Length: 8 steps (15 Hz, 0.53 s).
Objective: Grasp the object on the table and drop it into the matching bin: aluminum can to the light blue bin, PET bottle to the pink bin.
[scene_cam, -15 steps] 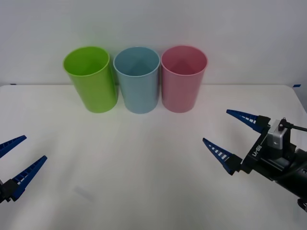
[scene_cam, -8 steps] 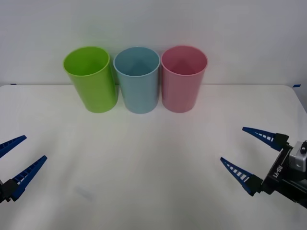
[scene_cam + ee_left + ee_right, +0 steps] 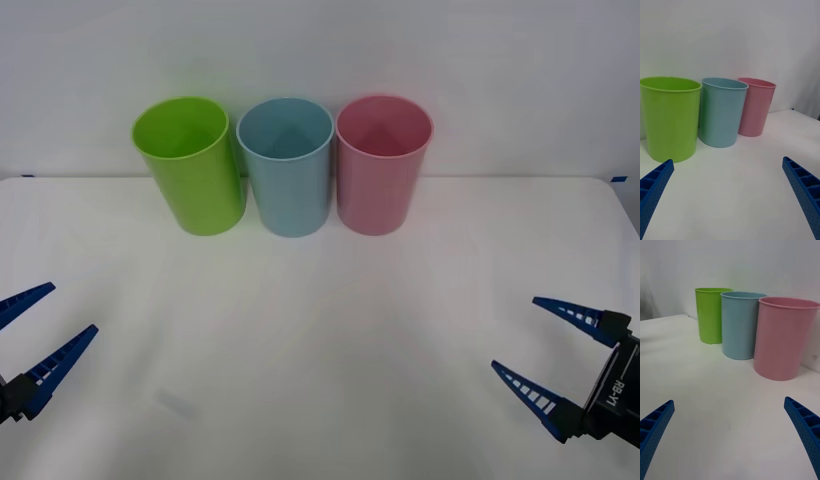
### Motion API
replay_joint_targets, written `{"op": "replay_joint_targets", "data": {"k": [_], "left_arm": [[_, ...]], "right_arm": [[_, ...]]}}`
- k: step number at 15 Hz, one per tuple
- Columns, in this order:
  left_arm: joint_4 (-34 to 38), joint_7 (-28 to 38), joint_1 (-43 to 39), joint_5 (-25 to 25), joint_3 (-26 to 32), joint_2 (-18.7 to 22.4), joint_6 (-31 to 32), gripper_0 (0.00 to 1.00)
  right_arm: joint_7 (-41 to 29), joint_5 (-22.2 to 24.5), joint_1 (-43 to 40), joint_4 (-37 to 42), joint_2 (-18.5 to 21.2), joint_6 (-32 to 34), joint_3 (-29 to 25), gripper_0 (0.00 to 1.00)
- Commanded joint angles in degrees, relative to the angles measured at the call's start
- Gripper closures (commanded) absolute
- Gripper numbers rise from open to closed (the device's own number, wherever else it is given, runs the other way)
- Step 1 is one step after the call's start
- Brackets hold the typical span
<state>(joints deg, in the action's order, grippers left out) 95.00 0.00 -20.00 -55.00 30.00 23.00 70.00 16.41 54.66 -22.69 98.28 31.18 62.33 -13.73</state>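
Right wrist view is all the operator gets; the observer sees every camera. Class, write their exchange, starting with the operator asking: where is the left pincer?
Observer: The left pincer hangs open over the near left edge of the table, holding nothing.
Operator: And where over the table is my right pincer?
Observer: The right pincer is open near the front right corner, well short of the pink bin.
Operator: Which bin is nearest the left pincer?
Observer: The lime green bin, at the left end of the row, beside the light blue bin.
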Motion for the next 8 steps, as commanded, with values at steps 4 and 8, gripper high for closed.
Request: {"op": "replay_joint_targets", "data": {"k": [4,8], "left_arm": [[0.0,0.0,0.0,0.0,0.0,0.0,0.0,0.0],[0.0,0.0,0.0,0.0,0.0,0.0,0.0,0.0]], "right_arm": [[0.8,0.0,-0.3,-6.2,-0.2,5.4,-2.6,0.0],[0.7,-0.2,-1.6,-6.3,-0.3,5.2,-3.0,0.0]]}}
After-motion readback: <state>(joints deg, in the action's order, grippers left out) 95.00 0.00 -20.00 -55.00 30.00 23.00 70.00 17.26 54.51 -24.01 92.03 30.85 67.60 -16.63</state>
